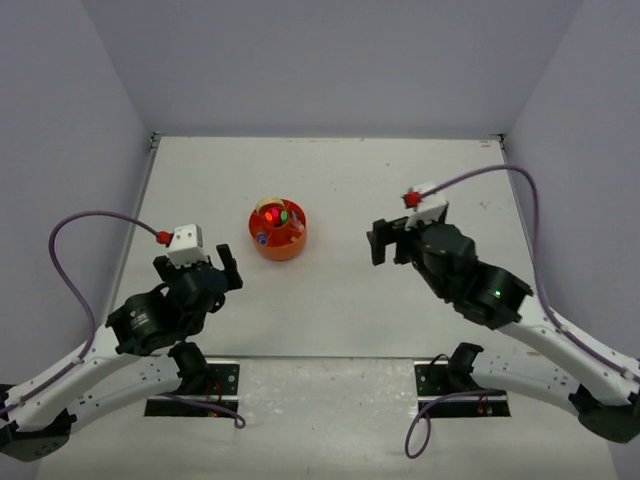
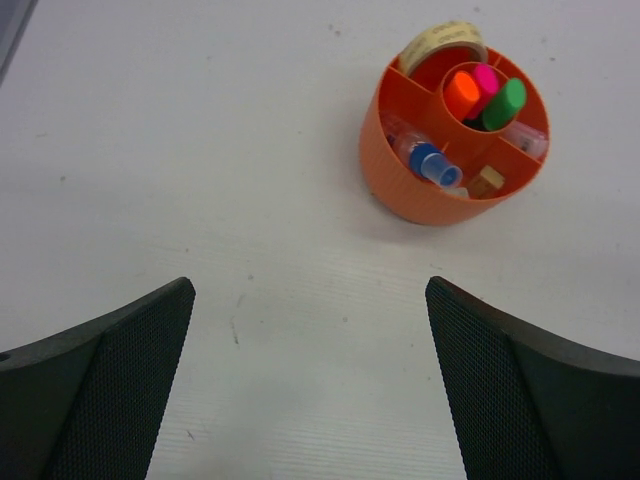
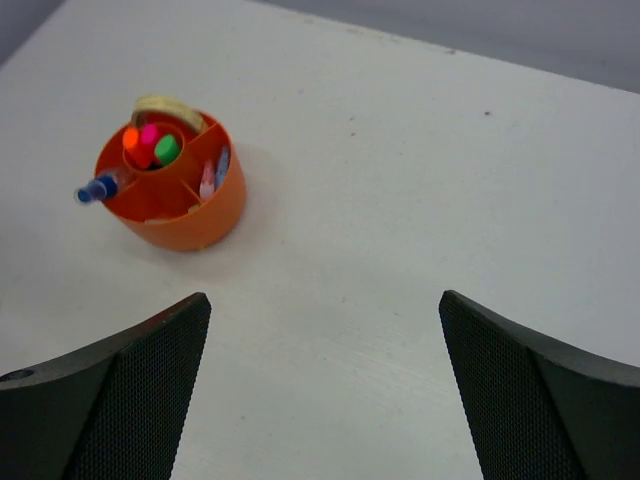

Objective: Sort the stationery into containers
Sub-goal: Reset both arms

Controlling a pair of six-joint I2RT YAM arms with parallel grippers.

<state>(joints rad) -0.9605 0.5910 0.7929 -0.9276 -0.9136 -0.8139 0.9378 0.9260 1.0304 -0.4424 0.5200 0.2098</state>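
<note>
The round orange organiser [image 1: 278,244] stands mid-table; it also shows in the left wrist view [image 2: 400,190] and the right wrist view [image 3: 200,225]. Its central well holds highlighters with orange [image 2: 462,90], pink [image 2: 486,77] and green [image 2: 505,103] ends. A blue-ended highlighter [image 2: 432,165] leans over the rim of an outer compartment. A beige tape ring [image 2: 443,42], a tan block [image 2: 488,181] and pastel capsule pieces [image 3: 213,175] lie in other outer compartments. My left gripper [image 1: 222,268] is open and empty, near-left of the organiser. My right gripper [image 1: 385,242] is open and empty, to its right.
Grey walls close the table at the back and both sides. Purple cables loop from each wrist. The arms' base plates [image 1: 195,385] sit at the near edge.
</note>
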